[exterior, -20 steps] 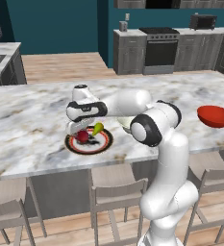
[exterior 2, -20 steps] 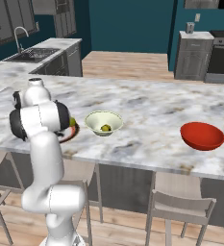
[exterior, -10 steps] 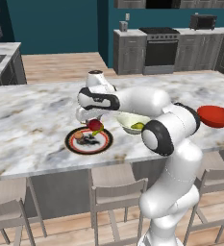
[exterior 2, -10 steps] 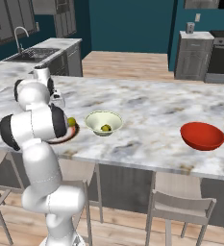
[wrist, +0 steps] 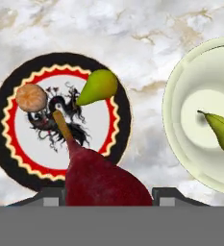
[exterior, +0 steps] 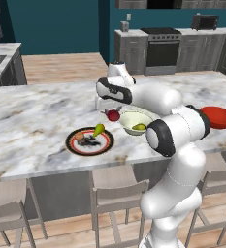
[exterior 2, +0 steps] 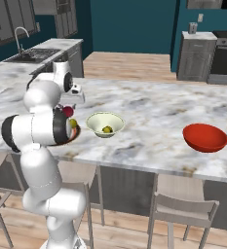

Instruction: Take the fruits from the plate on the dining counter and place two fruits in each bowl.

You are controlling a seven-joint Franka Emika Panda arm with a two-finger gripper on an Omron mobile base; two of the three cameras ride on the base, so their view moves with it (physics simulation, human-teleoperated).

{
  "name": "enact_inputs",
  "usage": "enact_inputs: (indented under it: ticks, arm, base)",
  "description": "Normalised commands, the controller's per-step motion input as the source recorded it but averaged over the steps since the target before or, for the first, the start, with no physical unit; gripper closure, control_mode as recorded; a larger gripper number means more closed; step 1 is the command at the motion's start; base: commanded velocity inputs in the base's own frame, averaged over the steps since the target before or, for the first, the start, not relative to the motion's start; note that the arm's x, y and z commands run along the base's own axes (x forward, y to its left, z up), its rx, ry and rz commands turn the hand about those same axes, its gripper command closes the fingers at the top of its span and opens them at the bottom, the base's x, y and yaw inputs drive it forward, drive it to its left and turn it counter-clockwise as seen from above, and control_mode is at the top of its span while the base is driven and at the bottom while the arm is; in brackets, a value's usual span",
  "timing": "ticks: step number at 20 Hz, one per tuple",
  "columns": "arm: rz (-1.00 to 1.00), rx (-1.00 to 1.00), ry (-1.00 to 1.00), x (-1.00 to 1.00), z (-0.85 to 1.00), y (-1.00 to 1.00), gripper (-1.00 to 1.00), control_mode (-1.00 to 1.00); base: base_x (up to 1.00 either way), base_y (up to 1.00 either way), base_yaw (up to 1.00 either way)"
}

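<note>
My gripper [exterior: 113, 112] is shut on the dark red fruit [exterior: 114, 116] and holds it above the dining counter [exterior: 32, 116], between the plate [exterior: 73, 147] and the cream-white bowl [exterior: 130, 118]. In the hand view the dark red fruit [wrist: 101, 178] sits between the fingertips [wrist: 168, 194], stem pointing forward. A green pear [wrist: 98, 86] and a tan-orange fruit [wrist: 31, 97] lie on the plate [wrist: 3, 144]. A yellow-green fruit [wrist: 221, 129] lies in the cream-white bowl [wrist: 180, 72]. The red bowl [exterior: 220, 117] stands far right with nothing visible inside it.
Stools [exterior: 117, 191] stand along the counter's near edge. In the right base view my own arm hides most of the plate, while the cream-white bowl [exterior 2: 105, 124] and the red bowl [exterior 2: 205, 137] are in plain sight. Bare marble lies between the two bowls.
The gripper has risen from the plate with the dark red fruit and carried it to the right, toward the cream-white bowl. The pear and the tan-orange fruit stayed on the plate.
</note>
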Motion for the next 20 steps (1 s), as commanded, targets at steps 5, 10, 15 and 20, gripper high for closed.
enact_inputs:
  ticks: [5,10,15,20]
  arm:
    - [-0.16,0.01,-0.01,0.32,0.0,-0.96,1.0,-1.0]
    - [-0.1,0.0,-0.01,0.26,-0.24,-0.8,1.0,-1.0]
    - [-0.05,0.0,-0.05,0.03,-0.67,-0.63,1.0,-1.0]
    - [-0.03,0.0,-0.01,0.06,-0.48,-0.31,1.0,-1.0]
  base:
    - [0.0,0.0,0.0]
    - [0.0,0.0,0.0]
    - [0.0,0.0,0.0]
    - [0.0,0.0,0.0]
